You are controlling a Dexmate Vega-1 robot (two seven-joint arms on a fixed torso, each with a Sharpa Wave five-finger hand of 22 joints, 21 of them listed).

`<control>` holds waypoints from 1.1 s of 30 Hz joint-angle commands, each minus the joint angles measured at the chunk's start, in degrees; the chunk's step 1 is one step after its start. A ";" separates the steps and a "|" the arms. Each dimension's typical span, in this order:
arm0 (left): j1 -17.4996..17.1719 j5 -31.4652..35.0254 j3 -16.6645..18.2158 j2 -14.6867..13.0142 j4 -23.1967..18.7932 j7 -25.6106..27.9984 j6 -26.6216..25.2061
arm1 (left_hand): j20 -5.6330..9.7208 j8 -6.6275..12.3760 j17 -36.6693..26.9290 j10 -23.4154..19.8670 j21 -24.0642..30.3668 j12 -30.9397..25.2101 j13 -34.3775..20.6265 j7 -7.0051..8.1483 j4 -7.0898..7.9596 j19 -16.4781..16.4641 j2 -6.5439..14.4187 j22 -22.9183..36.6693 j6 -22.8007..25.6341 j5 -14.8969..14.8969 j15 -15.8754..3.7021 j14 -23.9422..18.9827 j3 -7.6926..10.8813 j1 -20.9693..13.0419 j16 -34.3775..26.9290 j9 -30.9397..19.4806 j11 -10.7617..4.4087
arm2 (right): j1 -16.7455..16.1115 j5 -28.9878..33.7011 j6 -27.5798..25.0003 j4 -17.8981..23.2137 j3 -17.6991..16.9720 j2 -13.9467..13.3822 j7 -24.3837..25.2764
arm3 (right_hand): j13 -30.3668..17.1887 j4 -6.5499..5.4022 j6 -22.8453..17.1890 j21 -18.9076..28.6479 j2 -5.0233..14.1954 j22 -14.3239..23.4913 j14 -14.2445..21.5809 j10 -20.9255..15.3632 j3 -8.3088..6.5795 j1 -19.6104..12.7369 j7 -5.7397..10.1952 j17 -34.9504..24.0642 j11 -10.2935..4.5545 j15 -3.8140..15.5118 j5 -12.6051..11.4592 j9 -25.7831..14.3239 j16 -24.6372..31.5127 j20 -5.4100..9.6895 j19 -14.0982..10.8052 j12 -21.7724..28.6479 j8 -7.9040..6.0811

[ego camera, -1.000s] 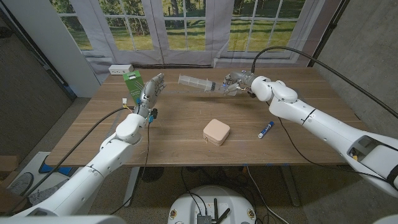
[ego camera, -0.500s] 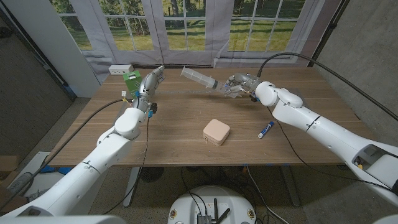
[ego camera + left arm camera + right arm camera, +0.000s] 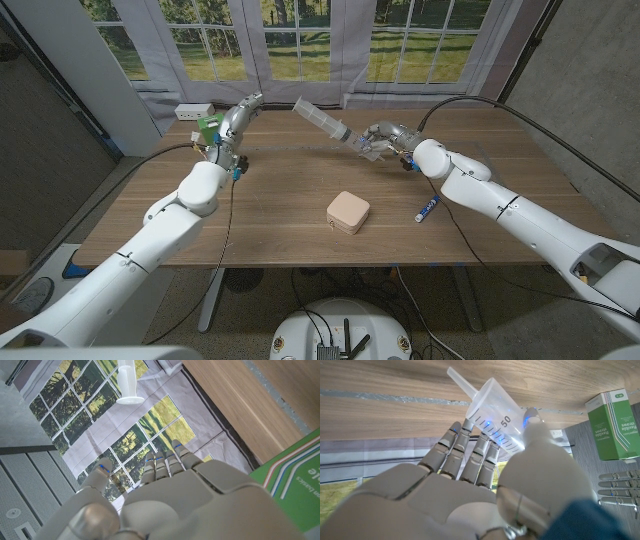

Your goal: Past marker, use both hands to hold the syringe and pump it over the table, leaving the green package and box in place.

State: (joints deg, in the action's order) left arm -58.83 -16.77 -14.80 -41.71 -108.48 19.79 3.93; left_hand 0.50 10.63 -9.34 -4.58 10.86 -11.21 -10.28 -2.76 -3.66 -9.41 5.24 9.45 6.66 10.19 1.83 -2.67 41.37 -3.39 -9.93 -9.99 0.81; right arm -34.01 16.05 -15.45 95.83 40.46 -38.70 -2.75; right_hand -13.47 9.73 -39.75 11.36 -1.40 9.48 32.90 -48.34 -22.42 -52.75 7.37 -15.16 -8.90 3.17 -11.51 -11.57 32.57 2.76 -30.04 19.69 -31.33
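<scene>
Clear plastic syringe (image 3: pixel 322 118), matt wooden table (image 3: pixel 300 215), glossy green cardboard package (image 3: pixel 207 127).

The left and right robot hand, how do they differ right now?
The right robot hand grips the syringe by its tip end, holding it tilted above the table; the left robot hand holds nothing, fingers extended. The left one is raised beside the green package; the right one is raised farther from it. Both are off the table.

Head camera overlooks table (image 3: pixel 300 215); wrist cameras sit close behind hands
</scene>
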 commanded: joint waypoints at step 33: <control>7.72 7.88 -0.52 -14.84 -8.33 -15.82 -14.16 | 2.51 -0.46 -0.47 2.12 -1.27 0.71 0.27 4.47 -1.28 8.25 2.93 0.31 -0.90 -0.27 -2.20 8.81 -2.98 0.01 0.57 0.04 -5.12 | -1.14 -5.04 4.76 -1.77 0.49 0.22 3.61 | -0.69 -0.07 -5.91 -0.29 7.32 0.10 0.24 -3.53 0.67 -8.06 5.04 -0.22 -3.01 9.85 -0.66 -0.08 -0.73 3.20 -0.52 -0.39 0.07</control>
State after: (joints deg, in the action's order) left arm -54.05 -7.84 -14.56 -52.58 -116.32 11.41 -8.22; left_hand 2.00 10.24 -9.48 -3.02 9.74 -10.73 -9.84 1.46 -5.08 -2.50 5.46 9.45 5.91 9.94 -0.53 4.71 38.83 -4.08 -9.48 -9.86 -3.83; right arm -35.07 11.37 -11.76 94.43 41.00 -38.41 0.30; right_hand -14.05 9.50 -39.76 11.36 -1.41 9.47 32.89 -48.33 -21.70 -52.75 7.36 -15.17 -8.92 3.17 -11.74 -11.28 32.10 2.76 -30.03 19.46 -31.25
